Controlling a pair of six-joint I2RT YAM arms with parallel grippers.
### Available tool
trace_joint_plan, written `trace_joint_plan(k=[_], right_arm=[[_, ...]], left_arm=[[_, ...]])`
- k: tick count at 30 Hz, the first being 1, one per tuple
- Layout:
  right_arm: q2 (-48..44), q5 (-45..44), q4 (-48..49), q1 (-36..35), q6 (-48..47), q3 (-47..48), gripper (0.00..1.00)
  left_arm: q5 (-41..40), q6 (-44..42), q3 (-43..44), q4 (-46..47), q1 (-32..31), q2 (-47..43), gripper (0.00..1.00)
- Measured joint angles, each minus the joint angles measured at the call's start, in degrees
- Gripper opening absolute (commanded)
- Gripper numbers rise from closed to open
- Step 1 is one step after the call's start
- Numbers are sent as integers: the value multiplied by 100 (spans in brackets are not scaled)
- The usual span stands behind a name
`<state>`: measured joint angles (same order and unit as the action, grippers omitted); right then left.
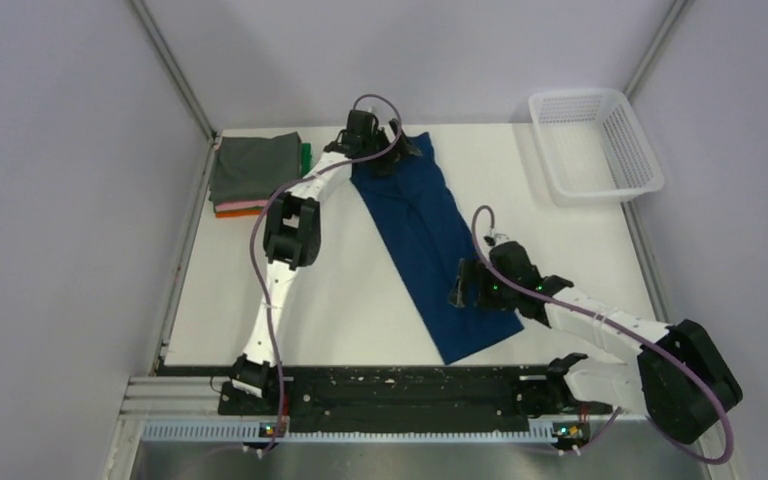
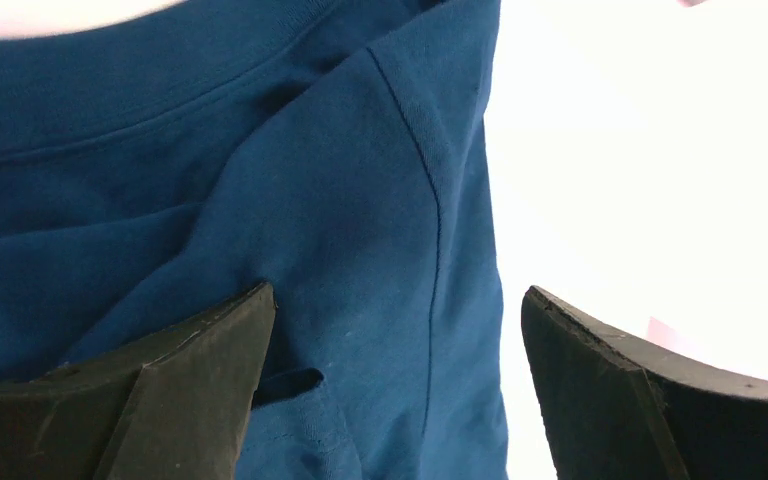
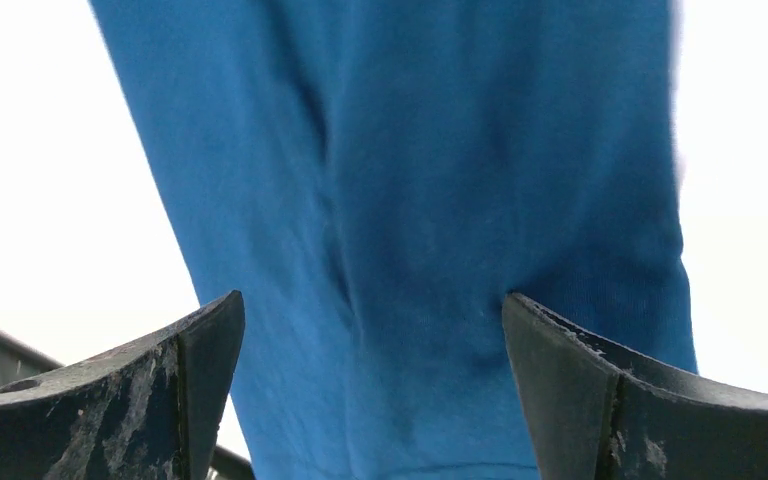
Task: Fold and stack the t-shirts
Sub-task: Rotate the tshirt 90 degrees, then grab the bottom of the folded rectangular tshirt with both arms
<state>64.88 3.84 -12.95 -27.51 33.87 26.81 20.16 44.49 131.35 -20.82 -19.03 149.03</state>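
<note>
Across the middle of the tabletop (image 1: 360, 300) the navy t-shirt (image 1: 430, 240) lies folded into a long narrow strip. It runs on a slant from the far centre down toward the near right.

At its far end, the left claw (image 1: 384, 150) sits over the collar end with its jaws spread wide, gripping no cloth. From the left wrist, one finger (image 2: 190, 390) stands over the blue cloth beside a shoulder seam. The other finger (image 2: 640, 400) stands past the shirt's edge, over bare white tabletop, so that edge lies in the gap between them.

Toward the near end, the right claw (image 1: 465, 284) is over the strip, a little short of the hem. Its jaws are likewise spread wide and hold nothing. From the right wrist, the strip runs away between the two fingers (image 3: 130, 390) and fills the gap from one tip to the other. Whether either claw's tips touch the cloth cannot be told.

Over in the far left corner rests a stack of folded shirts (image 1: 255, 170), grey on top, with pink and orange edges below and green showing at its right side. It is close to the left arm and well apart from the right claw. A white mesh basket (image 1: 590, 150) stands at the far right corner, apart from the navy t-shirt.
</note>
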Motion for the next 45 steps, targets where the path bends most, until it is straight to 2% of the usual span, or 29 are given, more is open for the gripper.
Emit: trace_joint_plan(k=[4, 8, 11, 15, 21, 23, 26, 29, 33, 35, 38, 40, 45], right_arm=[[186, 286, 437, -1287, 125, -20, 99], [448, 647, 885, -2284, 234, -7, 99], [501, 693, 916, -2540, 258, 39, 99], [168, 529, 542, -2581, 275, 39, 99], [-968, 11, -308, -2599, 304, 72, 97], [-1268, -151, -568, -2601, 385, 72, 90], [-1482, -308, -896, -2601, 570, 72, 82], [-1414, -404, -1099, -2601, 791, 70, 74], [-1141, -586, -1217, -2616, 997, 57, 70], [-977, -715, -1241, -2649, 1086, 55, 67], [-721, -876, -1244, -2702, 1228, 55, 62], [-575, -940, -1244, -2726, 1294, 55, 59], [-391, -973, -1213, -2763, 1515, -22, 52]], left_arm=[[647, 573, 251, 1202, -9, 505, 99], [1056, 1300, 848, 2149, -61, 1165, 99], [1145, 1628, 1086, 2544, -114, 1403, 99], [1117, 1611, 1091, 2573, -146, 1410, 99], [999, 883, 623, 1716, -203, 782, 99], [866, 562, 22, 1300, -238, 153, 99], [369, 11, -1150, 564, -365, -1248, 99], [-518, -422, -2802, 157, -684, -3309, 98], [-1340, -472, -5399, 315, -1325, -6231, 98], [-1644, -361, -6457, 302, -1655, -7197, 96], [-1978, 0, -7995, 173, -2090, -8039, 91], [-1958, 313, -8915, -59, -2350, -8100, 88], [-1770, 1091, -10035, -417, -3130, -8273, 81]])
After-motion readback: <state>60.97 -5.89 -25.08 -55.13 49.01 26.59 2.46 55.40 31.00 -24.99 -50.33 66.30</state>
